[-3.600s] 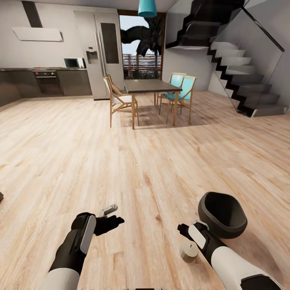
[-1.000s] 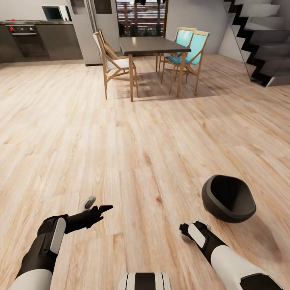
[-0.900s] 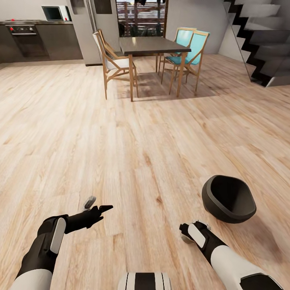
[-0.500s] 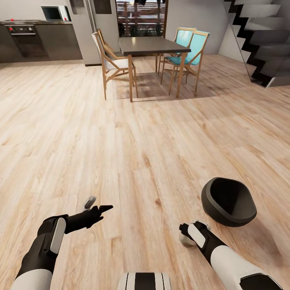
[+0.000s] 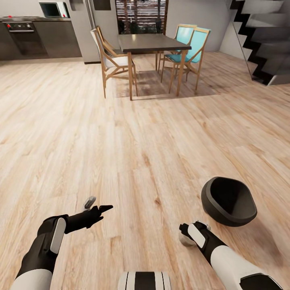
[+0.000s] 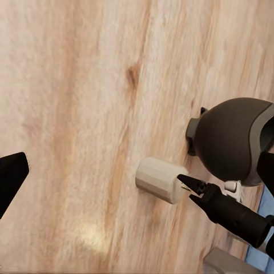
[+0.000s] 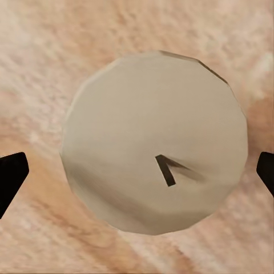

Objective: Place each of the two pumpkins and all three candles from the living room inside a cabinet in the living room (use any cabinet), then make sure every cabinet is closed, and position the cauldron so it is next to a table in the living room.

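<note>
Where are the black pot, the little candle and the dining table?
cauldron [image 5: 228, 200], head view, dark inner bowl.
candle [image 7: 154, 142], right wrist view, flat top face.
dining table [image 5: 152, 42], head view, dark tabletop.

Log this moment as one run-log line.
right gripper: open, above candle | left gripper: open, empty | cauldron: on floor

The head view looks forward and down over the wooden floor [image 5: 133, 153]. The right wrist view faces straight down, very close above a candle [image 7: 154, 142]. The left wrist view, farther off, shares that candle [image 6: 161, 180] and the cauldron [image 6: 231, 140].
</note>
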`<state>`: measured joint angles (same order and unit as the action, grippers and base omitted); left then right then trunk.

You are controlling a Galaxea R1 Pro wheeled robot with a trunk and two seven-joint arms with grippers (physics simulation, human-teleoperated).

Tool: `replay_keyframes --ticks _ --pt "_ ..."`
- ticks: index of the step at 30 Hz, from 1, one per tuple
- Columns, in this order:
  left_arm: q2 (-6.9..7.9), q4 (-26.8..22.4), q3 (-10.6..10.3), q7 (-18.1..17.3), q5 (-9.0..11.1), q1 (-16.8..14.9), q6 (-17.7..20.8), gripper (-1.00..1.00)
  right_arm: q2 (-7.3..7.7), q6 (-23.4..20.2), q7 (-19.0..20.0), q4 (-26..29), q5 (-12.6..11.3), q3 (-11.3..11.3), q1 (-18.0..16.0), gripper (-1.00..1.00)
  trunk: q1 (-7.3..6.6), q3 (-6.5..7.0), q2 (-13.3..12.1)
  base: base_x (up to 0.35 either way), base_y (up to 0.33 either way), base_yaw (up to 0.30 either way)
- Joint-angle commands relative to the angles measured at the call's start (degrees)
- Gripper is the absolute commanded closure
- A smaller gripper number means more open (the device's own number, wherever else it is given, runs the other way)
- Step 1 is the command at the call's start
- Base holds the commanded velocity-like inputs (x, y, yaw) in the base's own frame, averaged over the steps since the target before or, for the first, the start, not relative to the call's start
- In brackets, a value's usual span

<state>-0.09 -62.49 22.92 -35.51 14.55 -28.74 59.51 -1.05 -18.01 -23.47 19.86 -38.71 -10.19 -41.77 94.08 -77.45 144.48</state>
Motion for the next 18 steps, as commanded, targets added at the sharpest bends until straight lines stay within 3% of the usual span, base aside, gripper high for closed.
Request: replay_keyframes --ticks 1,5,14,18 --pt "0.00 0.00 -0.03 0.00 0.04 0.00 0.02 -1.00 0.00 0.03 0.00 0.00 0.02 0.00 0.01 -1.00 0.02 -0.23 0.02 0.000 0.000 0.000" --pt "0.00 0.00 -0.04 0.00 0.04 0.00 0.07 -1.00 0.07 0.07 0.00 0.00 0.13 0.00 -0.02 -1.00 0.13 -1.11 0.07 0.000 0.000 0.000" --pt "0.00 0.00 -0.04 0.00 0.04 0.00 0.08 -1.00 0.09 0.91 0.00 0.00 0.21 -0.01 -0.01 -1.00 0.13 -1.11 0.07 0.000 0.000 0.000" --pt "0.00 0.00 -0.06 0.00 0.04 0.00 0.07 -1.00 0.09 0.95 0.00 0.00 0.21 -0.02 0.00 -1.00 0.23 -2.00 0.12 0.000 0.000 0.000"
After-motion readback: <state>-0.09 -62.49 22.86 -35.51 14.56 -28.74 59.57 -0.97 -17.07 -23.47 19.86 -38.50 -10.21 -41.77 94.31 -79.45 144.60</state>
